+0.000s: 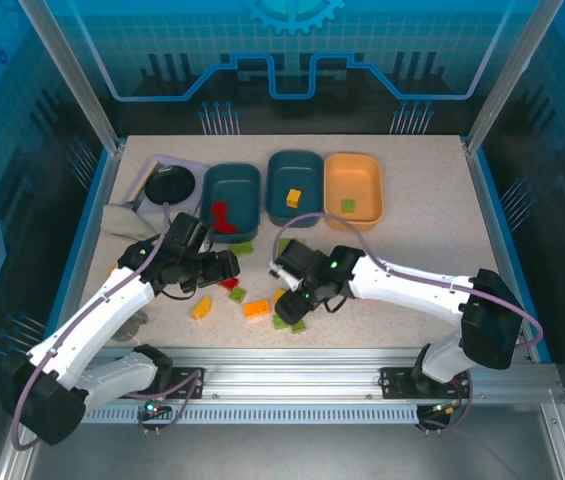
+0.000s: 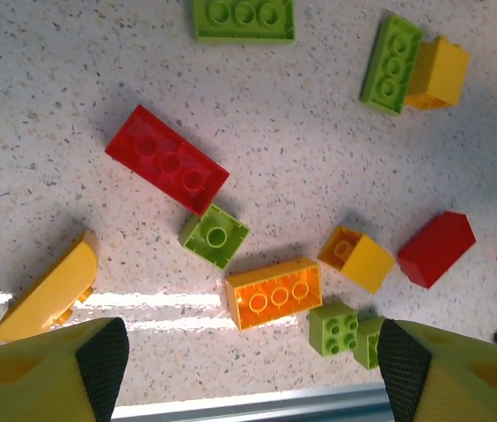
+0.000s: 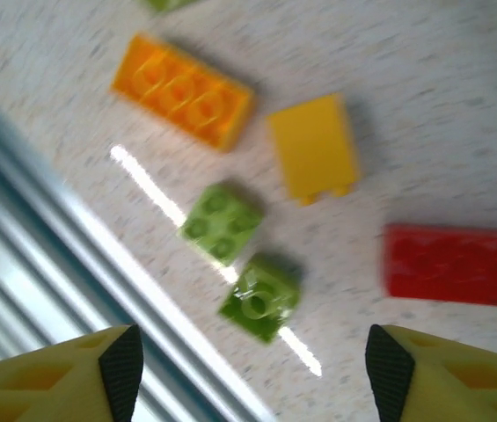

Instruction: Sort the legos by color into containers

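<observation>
Loose legos lie near the table's front: an orange brick point(image 2: 274, 293), a red brick point(image 2: 167, 170), small green ones point(image 2: 334, 328), a yellow slope point(image 2: 50, 290) and a red slope point(image 2: 436, 249). My left gripper point(image 2: 252, 369) hovers open over them, nothing between its fingers. My right gripper point(image 3: 255, 369) is open above a green lego point(image 3: 261, 296), beside another green one point(image 3: 222, 222). At the back stand the containers: a teal tub point(image 1: 247, 180) holding a red lego point(image 1: 222, 215), a teal tub point(image 1: 307, 170) with a yellow lego point(image 1: 293, 197), and an orange tub point(image 1: 367, 180) with a green lego point(image 1: 347, 205).
A black round bowl point(image 1: 169, 185) on a lavender tray sits at the back left, with a pale object point(image 1: 122, 218) beside it. The aluminium rail point(image 1: 312, 362) runs along the table's front edge, close to the nearest legos. Both arms reach in over the front middle.
</observation>
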